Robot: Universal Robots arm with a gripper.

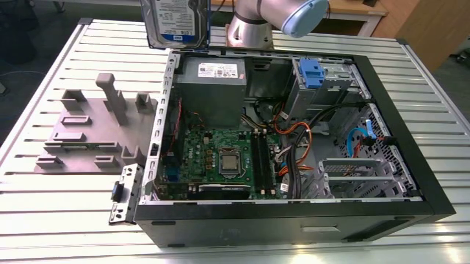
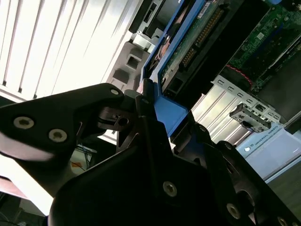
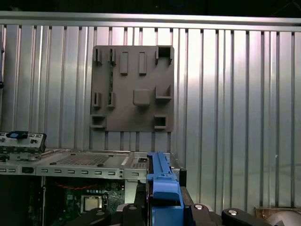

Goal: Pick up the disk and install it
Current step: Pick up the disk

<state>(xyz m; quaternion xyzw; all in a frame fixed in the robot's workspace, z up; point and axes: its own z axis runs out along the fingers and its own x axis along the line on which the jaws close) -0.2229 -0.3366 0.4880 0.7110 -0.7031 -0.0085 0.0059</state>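
The gripper (image 2: 165, 111) is closed down narrow on the disk (image 1: 178, 22). Its black fingers (image 2: 140, 115) press from either side on the blue plastic rail frame (image 3: 162, 186) that runs along the drive's edge. In both wrist views the blue rail sits pinched between the dark finger bodies. In the second wrist view the drive's green circuit-board side faces the camera, stretching away from the fingers.

In the exterior view the disk hangs upright at the top of the frame, toward the exterior view's left. Its white-and-blue label faces the camera and its upper part is cut off by the frame edge. It is held up off the slatted metal table (image 1: 44, 209) and appears just above the far left corner of the open computer case (image 1: 294, 220), apart from both. The robot arm (image 1: 250, 30) stands just beside it, on the exterior view's right.

The case lies on its side with the green motherboard (image 1: 195, 148) exposed. The grey power-supply box (image 1: 211, 82) sits in the case's upper part as the exterior view shows it. The silver drive cage (image 1: 334, 82) with its blue latch (image 1: 311, 74) is at the upper right. On the table at the exterior view's left lies a grey moulded fixture tray (image 1: 88, 129).
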